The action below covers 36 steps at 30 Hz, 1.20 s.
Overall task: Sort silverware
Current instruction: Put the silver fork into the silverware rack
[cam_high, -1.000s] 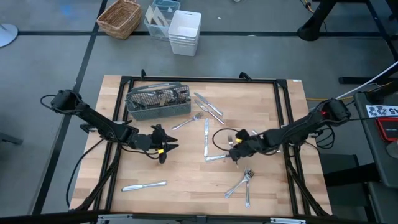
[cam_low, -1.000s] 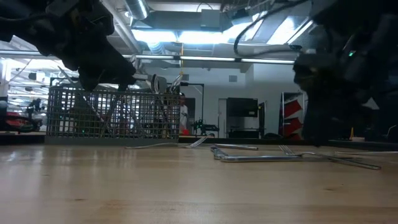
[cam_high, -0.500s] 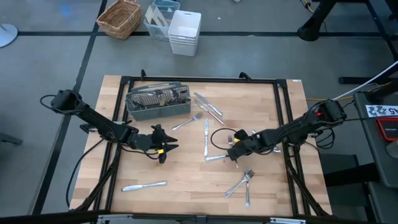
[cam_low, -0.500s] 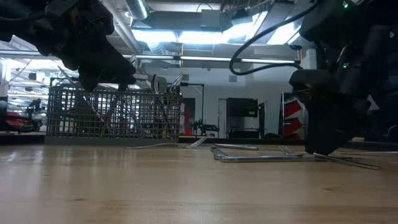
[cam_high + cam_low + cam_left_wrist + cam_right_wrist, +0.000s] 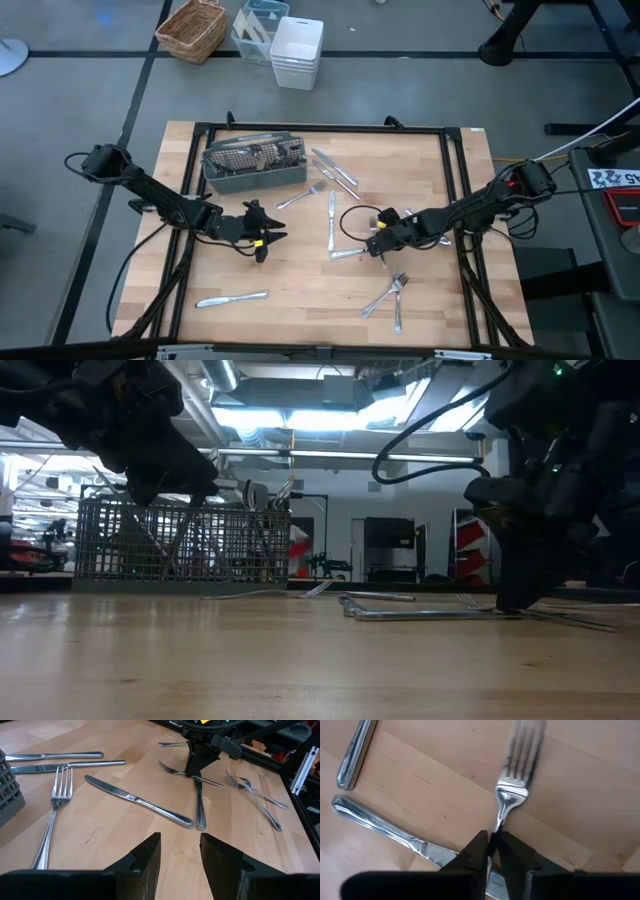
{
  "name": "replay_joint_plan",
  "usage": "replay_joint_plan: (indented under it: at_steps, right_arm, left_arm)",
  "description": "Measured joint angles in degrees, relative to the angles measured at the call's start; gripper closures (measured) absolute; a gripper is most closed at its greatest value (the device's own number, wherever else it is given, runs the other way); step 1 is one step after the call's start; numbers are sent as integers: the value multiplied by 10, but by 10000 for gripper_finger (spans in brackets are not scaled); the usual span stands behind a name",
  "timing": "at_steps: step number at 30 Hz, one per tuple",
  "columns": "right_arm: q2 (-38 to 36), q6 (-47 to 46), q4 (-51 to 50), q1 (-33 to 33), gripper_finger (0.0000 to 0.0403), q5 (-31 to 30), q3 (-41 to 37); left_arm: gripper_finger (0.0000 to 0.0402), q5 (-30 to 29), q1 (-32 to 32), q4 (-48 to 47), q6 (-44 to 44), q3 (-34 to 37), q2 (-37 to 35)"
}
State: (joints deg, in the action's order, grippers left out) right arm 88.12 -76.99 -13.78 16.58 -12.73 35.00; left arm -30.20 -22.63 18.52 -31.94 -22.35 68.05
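Note:
Silverware lies scattered on the wooden table [image 5: 300, 280]: a fork [image 5: 300, 196], knives [image 5: 331, 215] [image 5: 335, 170] [image 5: 232, 298], two forks [image 5: 390, 295]. A grey mesh caddy [image 5: 255, 165] stands at the far left with pieces in it. My right gripper [image 5: 376, 247] is down at the table, right of centre, shut on a fork [image 5: 520, 750] that lies partly across a knife [image 5: 385, 827]. My left gripper [image 5: 268, 243] hovers open, left of centre, with nothing between its fingers [image 5: 145, 857]. My right gripper pinches the fork's thin neck [image 5: 499, 822], just behind the tines, between its two fingers [image 5: 479, 851]. The fingers come steeply from above and stand on either side of the neck. The fork lies flat on the table, tines [image 5: 167, 768] toward the far edge.
A black frame [image 5: 330, 128] runs around the table's edge. Beyond the far edge, on the floor, stand a wicker basket [image 5: 192, 28] and white bins [image 5: 297, 50]. Bare wood lies along the near side between the lone knife and the two forks.
My right gripper has sunk to the table over the fork and its fingers have shut on the fork's neck. The fork has stayed lying where it was. The left arm has kept still.

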Motion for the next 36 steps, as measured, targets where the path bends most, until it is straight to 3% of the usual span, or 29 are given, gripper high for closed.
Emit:
replay_joint_plan:
  at_steps: [6,17,22,29,32,36]
  right_arm:
    - [2,0,8,-1,391,-3,0]
    - [3,42,3,-2,396,-8,17]
    - [5,124,-1,-2,399,-54,64]
    - [4,264,22,-2,399,-163,145]
    - [4,358,86,-14,399,-195,168]
    - [5,507,256,-49,399,-187,173]
  left_arm:
    - [273,0,0,0,0,0,0]
    - [273,0,0,-1,-2,0,-24]
    - [273,0,-8,-36,9,0,-75]
    - [273,-33,-33,-166,-30,0,-188]
    - [273,-63,-46,-232,-51,0,-236]
    - [273,-111,-61,-288,-57,0,-290]
